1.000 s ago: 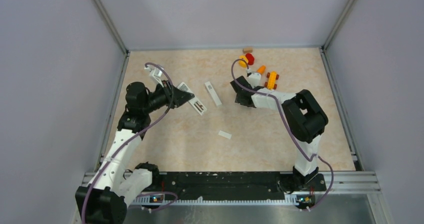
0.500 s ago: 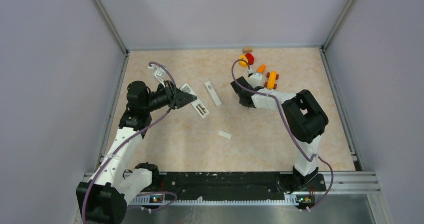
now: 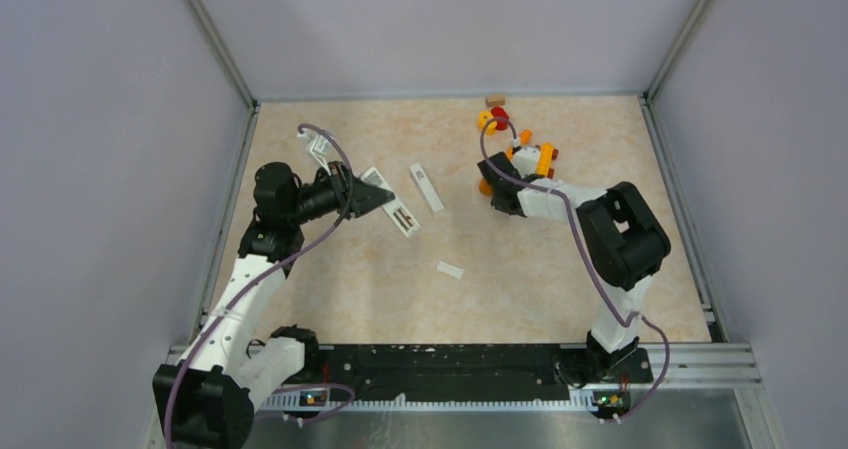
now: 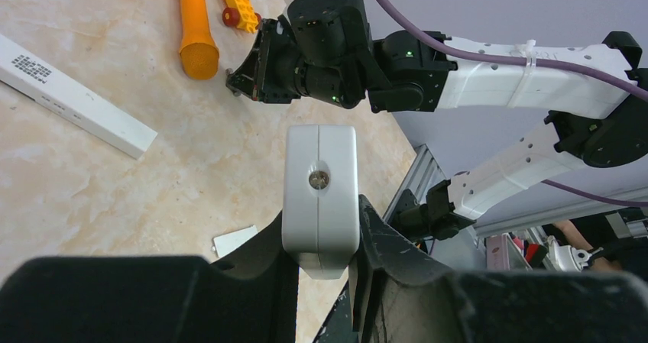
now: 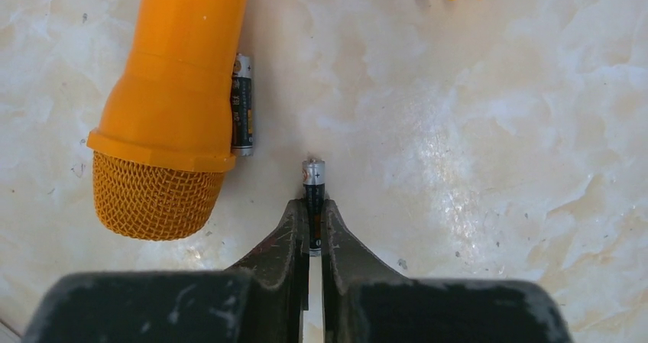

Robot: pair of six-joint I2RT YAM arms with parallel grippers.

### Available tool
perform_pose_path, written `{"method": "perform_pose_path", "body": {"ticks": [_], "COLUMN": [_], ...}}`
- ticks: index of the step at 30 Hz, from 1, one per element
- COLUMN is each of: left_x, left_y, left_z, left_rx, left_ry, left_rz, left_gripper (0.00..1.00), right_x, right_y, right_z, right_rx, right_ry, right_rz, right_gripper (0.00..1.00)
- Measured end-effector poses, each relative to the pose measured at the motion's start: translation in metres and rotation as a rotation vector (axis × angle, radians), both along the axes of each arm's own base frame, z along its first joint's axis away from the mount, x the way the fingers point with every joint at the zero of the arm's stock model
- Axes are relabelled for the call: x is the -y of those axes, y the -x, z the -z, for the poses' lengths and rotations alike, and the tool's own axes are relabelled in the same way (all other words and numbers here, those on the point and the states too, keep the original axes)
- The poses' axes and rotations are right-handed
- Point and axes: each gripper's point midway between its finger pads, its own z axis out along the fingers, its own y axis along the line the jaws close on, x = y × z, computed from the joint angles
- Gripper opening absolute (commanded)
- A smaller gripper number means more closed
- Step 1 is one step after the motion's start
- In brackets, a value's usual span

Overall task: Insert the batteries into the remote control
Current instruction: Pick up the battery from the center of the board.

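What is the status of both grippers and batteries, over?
Left gripper shut on remote control. Right gripper shut on one battery. Second battery lies against orange toy.

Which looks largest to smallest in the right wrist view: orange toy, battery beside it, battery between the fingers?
1. orange toy
2-3. loose battery and gripped battery: alike, unranked, since the fingers hide part of one.

Battery (image 5: 314, 184) in right claw (image 5: 314, 207), second battery (image 5: 241, 105) flat nearby; remote control (image 3: 401, 215) in left claw (image 4: 321, 222).
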Motion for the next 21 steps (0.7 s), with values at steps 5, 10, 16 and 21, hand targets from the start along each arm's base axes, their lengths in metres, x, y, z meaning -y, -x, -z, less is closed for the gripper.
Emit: {"method": "perform_pose_path", "body": {"ticks": [5, 10, 16, 21], "left_x": [0.000, 0.000, 0.001, 0.002], "left_y": [0.000, 0.000, 0.000, 0.000], "left_z": [-0.001, -0.001, 0.001, -0.003], "left_rx": [-0.004, -0.010, -0.027, -0.030], "left_ry": [0.005, 0.009, 0.024, 0.052], "left_rz": [-0.001, -0.001, -0.004, -0.006], "left_gripper": [0.00, 0.00, 0.00, 0.00], "right_x": [0.000, 0.006, 0.006, -0.012], "right_y": [0.002, 0.021, 0.039, 0.052], "right_z": [-0.001, -0.010, -0.066, -0.124], "right_rx": [0.002, -0.007, 0.105, 0.243], "right_ry": [-0.003, -0.023, -0.124, -0.269], "right_rz": [-0.018, -0.045, -0.108, -0.252], "right_gripper": [0.00, 0.00, 0.00, 0.00]}}
